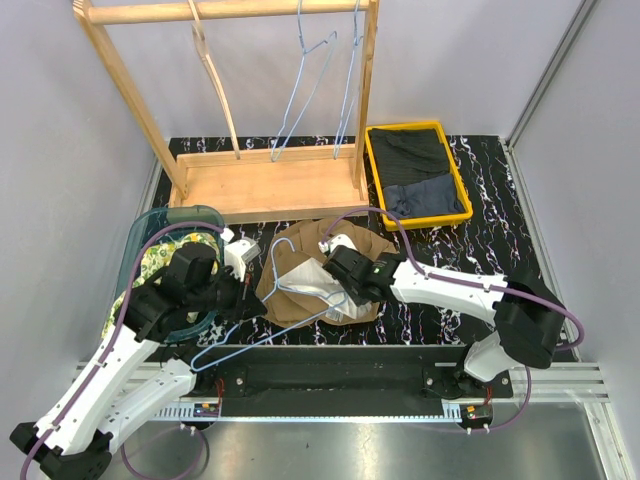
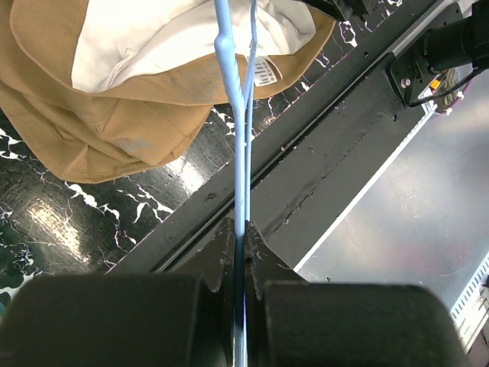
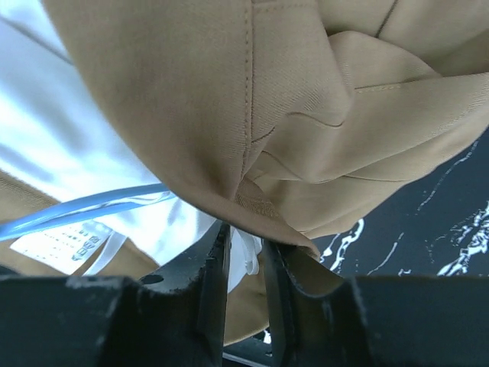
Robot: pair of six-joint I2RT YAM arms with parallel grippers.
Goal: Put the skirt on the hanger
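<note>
A tan skirt [image 1: 300, 300] with a white lining lies crumpled on the black marbled table in front of the wooden rack. A light blue wire hanger [image 1: 262, 335] lies across it, its hook over the tan cloth. My left gripper [image 1: 240, 292] is shut on the hanger's wire [image 2: 243, 153] at the skirt's left edge. My right gripper [image 1: 345, 285] is closing on the skirt's waistband [image 3: 252, 206] at its right side, tan cloth and white lining between its fingers. The hanger's wire [image 3: 84, 208] passes over the lining just left of the right fingers.
A wooden rack [image 1: 260, 180] stands at the back with a wooden hanger [image 1: 215, 75] and blue wire hangers [image 1: 310, 70]. A yellow bin [image 1: 460, 215] of dark clothes sits at back right. A teal basket [image 1: 150, 235] with patterned cloth is at left.
</note>
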